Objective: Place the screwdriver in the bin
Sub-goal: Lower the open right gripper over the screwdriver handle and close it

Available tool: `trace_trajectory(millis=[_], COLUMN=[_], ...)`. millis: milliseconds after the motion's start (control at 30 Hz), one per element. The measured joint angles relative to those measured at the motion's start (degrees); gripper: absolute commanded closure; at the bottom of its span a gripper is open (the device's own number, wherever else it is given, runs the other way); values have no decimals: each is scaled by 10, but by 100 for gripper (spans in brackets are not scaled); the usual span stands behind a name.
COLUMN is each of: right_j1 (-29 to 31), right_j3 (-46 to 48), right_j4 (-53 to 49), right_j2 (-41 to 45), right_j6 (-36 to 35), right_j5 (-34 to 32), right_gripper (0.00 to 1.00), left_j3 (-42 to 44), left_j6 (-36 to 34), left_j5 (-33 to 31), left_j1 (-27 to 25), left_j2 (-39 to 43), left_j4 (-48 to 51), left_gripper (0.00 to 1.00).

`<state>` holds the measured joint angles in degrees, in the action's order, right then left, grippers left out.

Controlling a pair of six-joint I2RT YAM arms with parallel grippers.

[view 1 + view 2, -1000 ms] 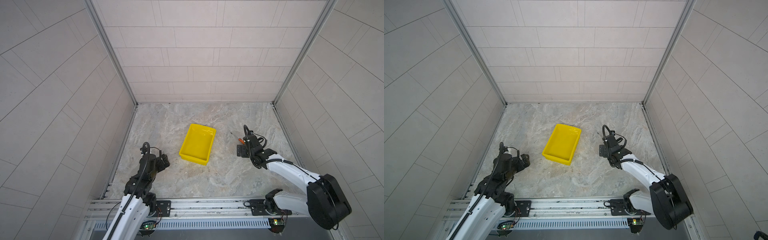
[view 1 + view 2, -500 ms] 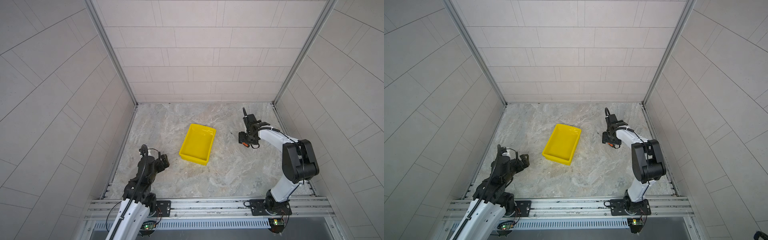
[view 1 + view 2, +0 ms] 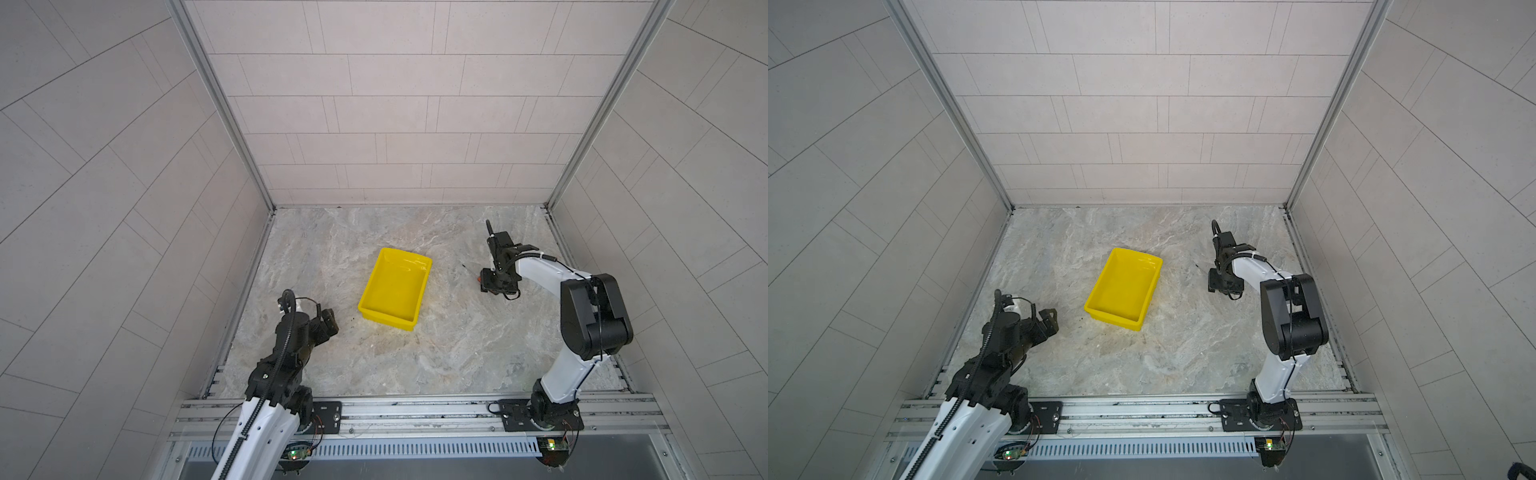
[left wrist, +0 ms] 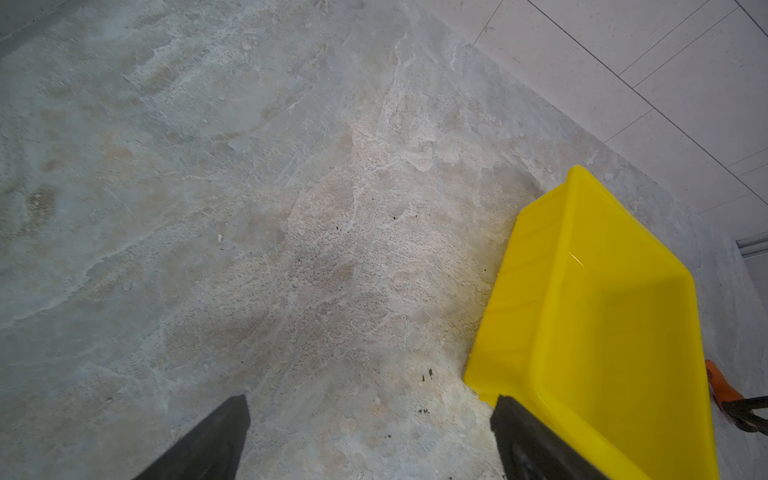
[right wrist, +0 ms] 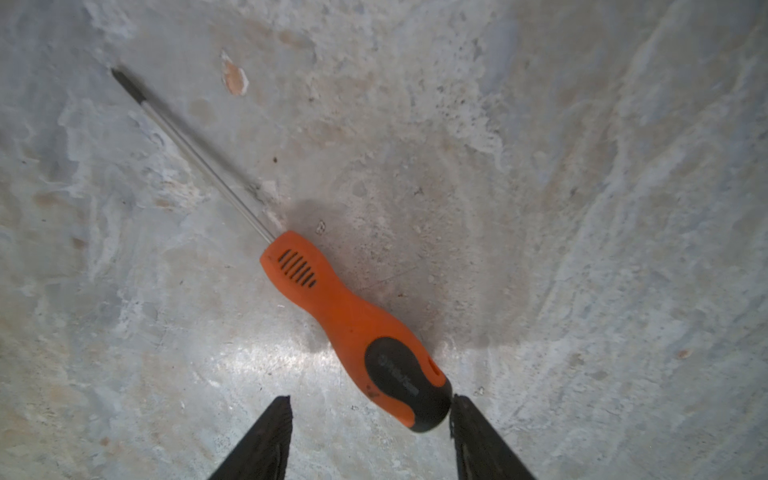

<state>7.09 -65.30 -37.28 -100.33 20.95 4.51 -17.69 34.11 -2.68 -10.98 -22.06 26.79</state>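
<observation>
The screwdriver (image 5: 332, 303) lay flat on the table (image 3: 457, 353) between the bin (image 3: 386, 323) and the right edge, its black butt between the parted jaws of the right gripper (image 5: 370, 400), not yet clamped, while the left gripper (image 4: 370, 400) hung with jaws apart.

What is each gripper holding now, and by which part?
Nothing is held. The jaws of the right gripper stand open around the black end of the screwdriver on the table. The left gripper is open, empty.
</observation>
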Motion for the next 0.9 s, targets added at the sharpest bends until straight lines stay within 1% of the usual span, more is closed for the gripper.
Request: trace_trajectory(millis=[133,233,267,300,333,367,433,467,533,567,633,667,700,800,833,900], right_j1=[-1,-1,-1,-1,-1,-1,-2,-2,-2,-2,-3,-3,-4,-4,-4,-4], right_j3=[0,-1,-1,-4,-5,-5,-4,-3,-2,-2,-2,-2,-2,3,6,15], right_j4=[7,11,12,15,20,22,24,25,27,28,29,29,31,36,40,48], right_j2=[-12,-31,-38,-39,-39,-40,-40,-40,-39,-39,-39,-39,-39,-37,-34,-28], right_j6=[0,0,0,0,1,0,0,1,1,2,2,3,4,3,3,3], right_j5=[4,8,11,13,14,14,16,15,14,14,14,15,16,17,17,17], right_gripper=[38,45,49,50,55,58,60,63,66,69,72,78,80,83,88,91], left_j3=[0,0,0,0,0,0,0,0,0,0,0,0,0,0,0,0], left_j6=[0,0,0,0,0,1,1,1,2,2,2,2,2,2,2,2], left_j5=[-1,-1,-2,-2,-2,-2,-2,-2,-2,-2,-2,-2,-2,-3,-3,-3], left_j1=[0,0,0,0,0,0,0,0,0,0,0,0,0,0,0,0], left_j2=[0,0,-1,-1,-1,-1,-1,-1,-1,-1,-2,-2,-3,-5,-5,-5], left_j4=[0,0,0,0,0,0,0,0,0,0,0,0,0,0,0,1], left_gripper=[2,3,3,3,3,3,3,3,3,3,3,3,3,3,3,3])
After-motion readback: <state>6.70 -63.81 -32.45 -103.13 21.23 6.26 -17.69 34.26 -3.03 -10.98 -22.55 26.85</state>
